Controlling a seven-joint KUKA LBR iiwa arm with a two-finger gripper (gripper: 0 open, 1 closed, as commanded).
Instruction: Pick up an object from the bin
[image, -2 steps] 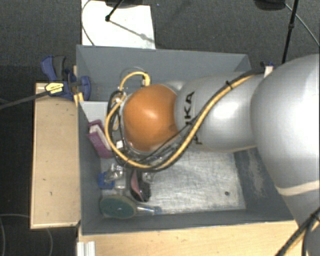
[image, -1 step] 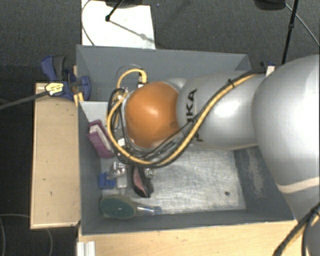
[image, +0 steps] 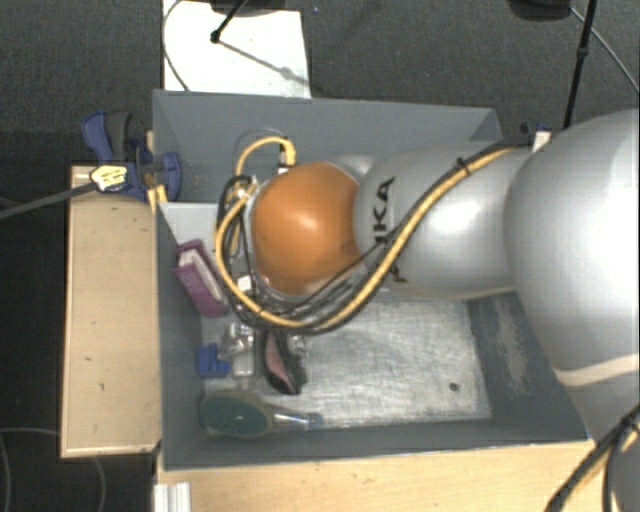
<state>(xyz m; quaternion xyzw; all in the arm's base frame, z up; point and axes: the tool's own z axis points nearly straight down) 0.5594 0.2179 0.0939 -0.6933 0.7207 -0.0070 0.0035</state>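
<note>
Though the gripper (image: 272, 358) hangs at the left of the grey metal bin (image: 400, 345), its jaws' state cannot be told; nearby lies a flat green disc (image: 234, 416), its thin handle (image: 296, 420) pointing right.

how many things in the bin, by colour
purple box: 1
blue piece: 1
green disc: 1
dark pink strip: 1
total: 4 that can be seen; the arm hides part of the bin

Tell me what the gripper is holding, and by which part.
Cannot be told. The gripper sits low at the left of the bin, beside a small blue thing and near a green disc.
</note>
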